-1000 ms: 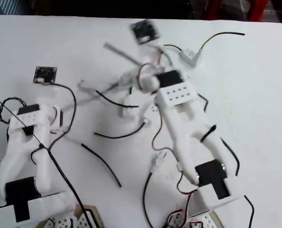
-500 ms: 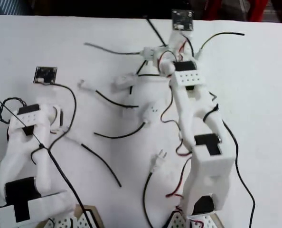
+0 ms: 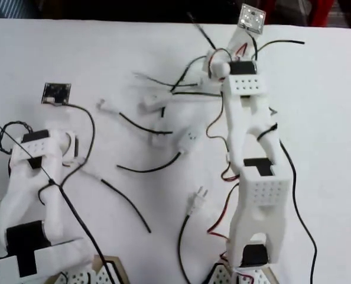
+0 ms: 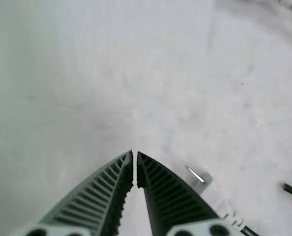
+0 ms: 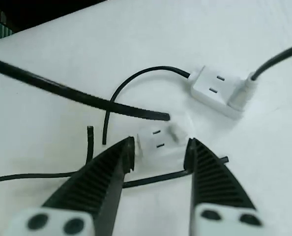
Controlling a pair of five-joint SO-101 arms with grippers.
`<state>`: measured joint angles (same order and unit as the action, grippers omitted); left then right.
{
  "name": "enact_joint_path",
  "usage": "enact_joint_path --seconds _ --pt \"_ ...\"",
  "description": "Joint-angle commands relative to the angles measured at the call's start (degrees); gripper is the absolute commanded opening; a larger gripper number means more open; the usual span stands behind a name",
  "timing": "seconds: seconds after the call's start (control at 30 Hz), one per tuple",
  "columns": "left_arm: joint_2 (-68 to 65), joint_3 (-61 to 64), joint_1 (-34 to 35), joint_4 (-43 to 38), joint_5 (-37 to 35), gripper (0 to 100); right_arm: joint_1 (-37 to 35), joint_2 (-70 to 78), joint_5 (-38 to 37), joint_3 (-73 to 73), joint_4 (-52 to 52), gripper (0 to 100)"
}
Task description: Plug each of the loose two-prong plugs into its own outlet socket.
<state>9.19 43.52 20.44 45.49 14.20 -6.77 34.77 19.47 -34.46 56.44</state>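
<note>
My right gripper [image 5: 160, 147] is open, low over a small white outlet socket [image 5: 158, 137] that lies just past its fingertips. A second white socket [image 5: 212, 83] on a black cord lies farther off, with a white plug [image 5: 242, 93] at its end. In the high view the right arm is stretched to the table's far side, its gripper [image 3: 214, 62] among tangled cords. A loose two-prong plug [image 3: 196, 198] lies mid-table, and another white socket [image 3: 190, 137] beyond it. My left gripper [image 4: 134, 155] is shut and empty above the table, with a plug's prong [image 4: 195, 174] beside one finger.
Black cord pieces [image 3: 128, 204] cross the middle of the table, and one [image 5: 82, 96] runs past the right gripper. A small white plug [image 3: 104, 105] lies at the far left of the cords. The left arm [image 3: 31, 177] is folded near the front left corner.
The right arm has swung right and stretched toward the table's far edge, dragging cords and a socket with it. The left arm has not moved.
</note>
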Motion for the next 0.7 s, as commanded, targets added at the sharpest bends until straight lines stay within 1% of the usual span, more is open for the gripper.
enact_joint_path --seconds 0.0,0.2,0.3,0.37,0.5,0.67 --pt "2.51 0.09 -0.84 -0.97 -0.18 4 -2.33 -1.54 0.35 -7.21 9.10 17.0" --pt "2.51 0.09 -0.84 -0.97 -0.18 4 -7.87 -1.54 -0.62 -16.09 26.15 17.0" --pt "2.51 0.09 -0.84 -0.97 -0.18 4 -11.03 -1.45 -6.86 -18.73 32.75 17.0" --pt "2.51 0.09 -0.75 -0.97 -0.18 4 -13.14 -1.27 -9.58 -19.25 35.74 17.0" --pt "2.51 0.09 -0.75 -0.97 -0.18 4 -16.92 0.04 -9.93 -18.55 35.82 17.0" --pt "2.51 0.09 -0.66 -0.97 -0.18 4 -20.26 6.11 -9.85 -18.46 29.67 17.0"
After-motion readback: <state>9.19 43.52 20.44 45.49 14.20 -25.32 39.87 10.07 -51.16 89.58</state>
